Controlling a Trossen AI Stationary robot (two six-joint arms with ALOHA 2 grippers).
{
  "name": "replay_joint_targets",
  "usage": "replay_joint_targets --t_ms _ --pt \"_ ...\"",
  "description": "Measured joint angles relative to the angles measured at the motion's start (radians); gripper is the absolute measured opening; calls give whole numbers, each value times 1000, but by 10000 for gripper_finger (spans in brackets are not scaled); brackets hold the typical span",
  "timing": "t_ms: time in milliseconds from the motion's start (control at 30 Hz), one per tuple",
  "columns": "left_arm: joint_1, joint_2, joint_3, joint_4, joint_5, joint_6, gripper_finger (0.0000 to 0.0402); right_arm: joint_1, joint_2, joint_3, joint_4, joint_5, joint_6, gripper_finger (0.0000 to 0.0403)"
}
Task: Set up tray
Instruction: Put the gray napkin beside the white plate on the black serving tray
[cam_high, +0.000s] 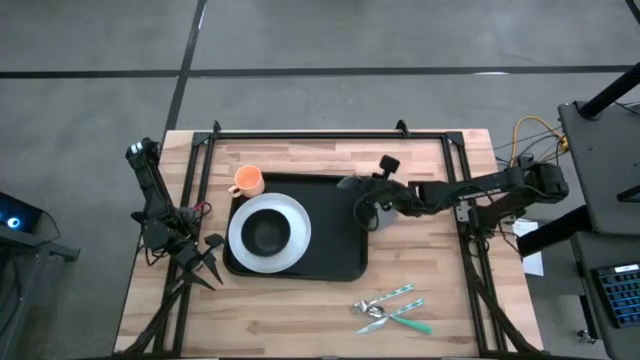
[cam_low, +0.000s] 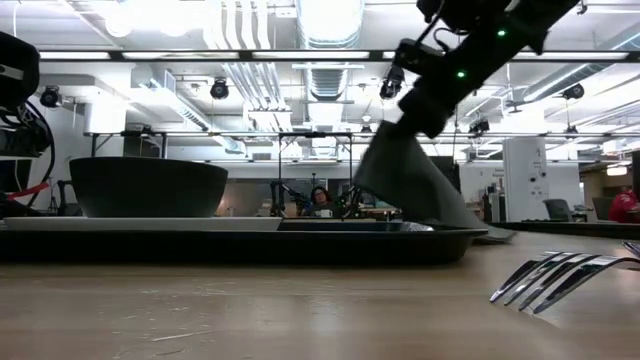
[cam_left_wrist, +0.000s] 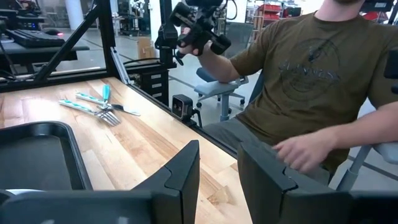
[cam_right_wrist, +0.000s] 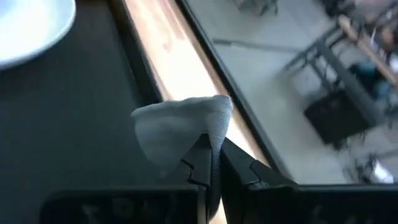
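The black tray (cam_high: 325, 245) lies mid-table, with a white plate (cam_high: 292, 215) on its left half and a black bowl (cam_high: 266, 233) on the plate. My right gripper (cam_high: 362, 207) is over the tray's right part, shut on a grey cloth napkin (cam_high: 380, 216). The napkin also shows in the low view (cam_low: 410, 185) and the right wrist view (cam_right_wrist: 177, 127). My left gripper (cam_left_wrist: 217, 171) is open and empty at the table's left edge, near the tray's near left corner. My right gripper pinches the napkin at a bunched fold (cam_right_wrist: 214, 140) between its two fingers, coming slanting down from the table's right side. The napkin hangs below the fingers in a cone. Its lower end (cam_low: 478, 232) rests at the tray's right rim.
An orange cup (cam_high: 247, 181) stands in the tray's far left corner. Forks and teal-handled cutlery (cam_high: 392, 308) lie near the table's front right. A person (cam_left_wrist: 311, 81) sits beyond the table's near edge. Black frame rails (cam_high: 330, 134) border the table.
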Motion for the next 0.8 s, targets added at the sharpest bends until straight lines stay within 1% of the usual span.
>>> replay_joint_targets --t_ms 100,233,367,467,533,633,800 --pt "0 0 0 0 0 0 91 -15 19 -2 109 -72 -100 8" --pt "0 0 0 0 0 0 91 -20 35 -6 172 -286 -194 8" --pt "0 0 0 0 0 0 91 -19 48 -27 186 -461 -243 8" --pt "0 0 0 0 0 0 91 -19 59 -75 275 -571 -276 8" --pt "0 0 0 0 0 0 91 -19 68 -109 360 -596 -301 8" --pt "0 0 0 0 0 0 91 -25 76 -135 447 -592 -354 8" --pt "0 0 0 0 0 0 91 -47 76 -121 472 -486 -392 8"
